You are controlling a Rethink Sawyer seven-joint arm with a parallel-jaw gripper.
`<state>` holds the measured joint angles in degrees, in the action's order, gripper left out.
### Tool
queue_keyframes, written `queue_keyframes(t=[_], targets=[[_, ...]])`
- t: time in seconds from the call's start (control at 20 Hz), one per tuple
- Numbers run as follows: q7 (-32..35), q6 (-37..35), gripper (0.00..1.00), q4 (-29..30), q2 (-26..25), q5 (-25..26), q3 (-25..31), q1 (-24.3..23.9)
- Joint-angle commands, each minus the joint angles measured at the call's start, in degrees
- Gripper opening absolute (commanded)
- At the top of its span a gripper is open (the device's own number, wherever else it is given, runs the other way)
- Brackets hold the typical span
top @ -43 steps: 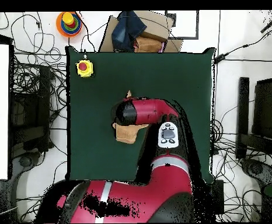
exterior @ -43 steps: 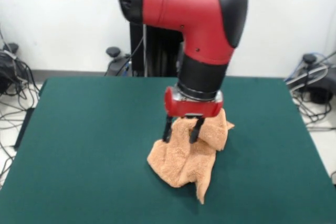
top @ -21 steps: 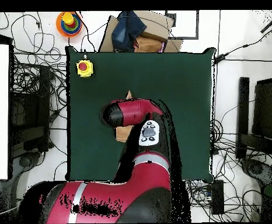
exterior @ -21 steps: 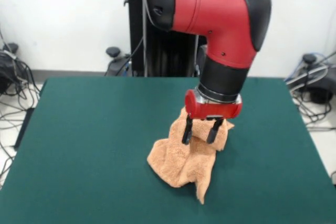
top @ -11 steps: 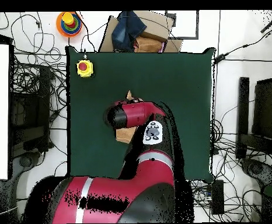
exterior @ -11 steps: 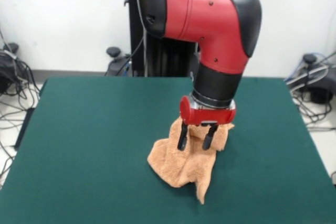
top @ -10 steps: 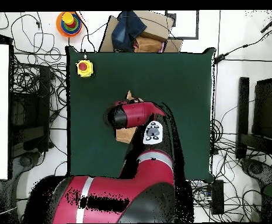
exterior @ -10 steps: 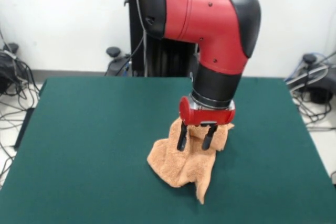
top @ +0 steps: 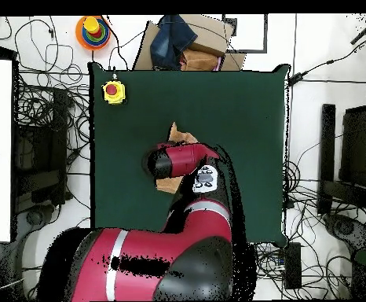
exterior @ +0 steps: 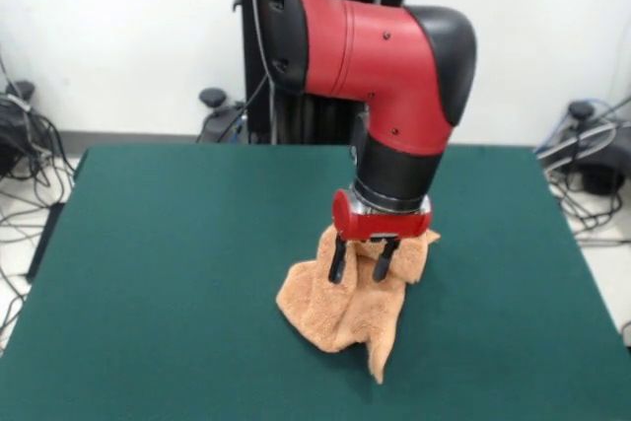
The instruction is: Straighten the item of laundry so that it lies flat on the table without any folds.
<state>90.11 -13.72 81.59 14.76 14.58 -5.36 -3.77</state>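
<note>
The orange-tan towel (exterior: 345,303) lies crumpled in a bunched heap on the green table (exterior: 177,263), right of the middle in the front view, with a narrow tail pointing toward the near edge. My gripper (exterior: 359,266) hangs just above the heap's upper part, its two black fingers (exterior: 338,262) spread apart and holding nothing. In the overhead view the arm covers most of the towel; only small parts (top: 178,133) stick out beside it, and the gripper itself is hidden under the arm.
A yellow box with a red button (top: 113,92) stands at one table corner in the overhead view. Cables and equipment lie on the floor around the table (top: 257,110). A cardboard box with dark cloth (top: 182,43) sits beyond the far edge.
The arm has shifted slightly left and down in the front view, bringing the open gripper a little closer to the towel. The towel has not moved.
</note>
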Motion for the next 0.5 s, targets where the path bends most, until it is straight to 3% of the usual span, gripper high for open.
queue_keyframes(t=[0.05,0.5], targets=[[13.4,2.8,1.0,3.6,-4.2,-1.1,-2.9,2.1],[12.9,4.6,1.0,6.4,-3.5,-0.9,-3.9,1.9]])
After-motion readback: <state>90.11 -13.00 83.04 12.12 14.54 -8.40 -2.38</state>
